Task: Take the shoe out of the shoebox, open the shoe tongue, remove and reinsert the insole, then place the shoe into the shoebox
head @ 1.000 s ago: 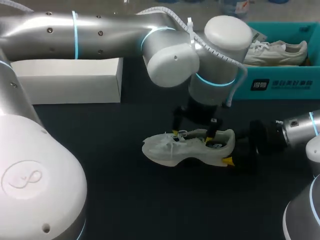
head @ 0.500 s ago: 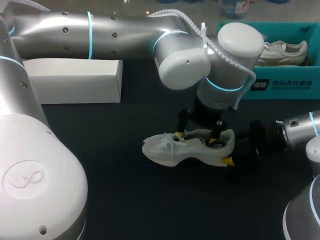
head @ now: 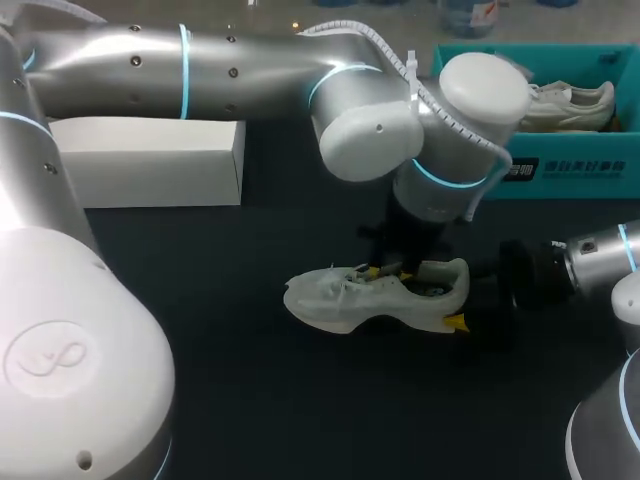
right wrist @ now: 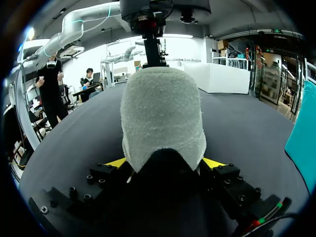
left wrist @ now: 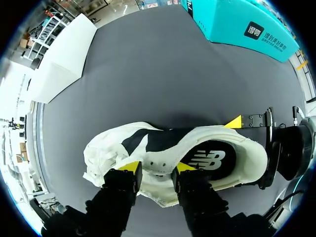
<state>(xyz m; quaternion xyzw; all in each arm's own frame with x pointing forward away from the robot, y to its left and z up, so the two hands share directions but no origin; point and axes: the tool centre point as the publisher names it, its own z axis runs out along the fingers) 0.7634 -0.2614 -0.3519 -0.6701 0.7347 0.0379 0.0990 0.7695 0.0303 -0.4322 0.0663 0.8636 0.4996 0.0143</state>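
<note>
The left arm is reaching in over the counter [head: 250,380] and its left gripper [left wrist: 157,168] is working at the lace area of the white shoe [head: 345,300]. The shoe is lying on its sole near the middle of the counter, toe toward the robot's left, well apart from the teal shoebox [head: 560,170] at the far right.

Over the last second the left gripper's yellow tips have been drawing in. A second ago they were standing wide apart over the shoe's opening; now they are closer together. In the left wrist view they are still closing around the tongue, one finger on each side. The shoe itself has not shifted.

The right gripper [right wrist: 165,162] is staying where it was, clamped on the heel from the right, a yellow tip on either side of the heel cup, steadying the shoe.

This probably means the tongue-opening step is just starting. The shoe is already out of the box and the grip on the tongue is not yet made, and the opening is not yet being spread. The dark insole [left wrist: 212,160] is showing inside the heel end, in place. Removing it, putting it back and boxing the shoe are all yet to come.

A second shoe [head: 565,100] is resting in the shoebox, and a white box [head: 150,160] is sitting on the far left.
</note>
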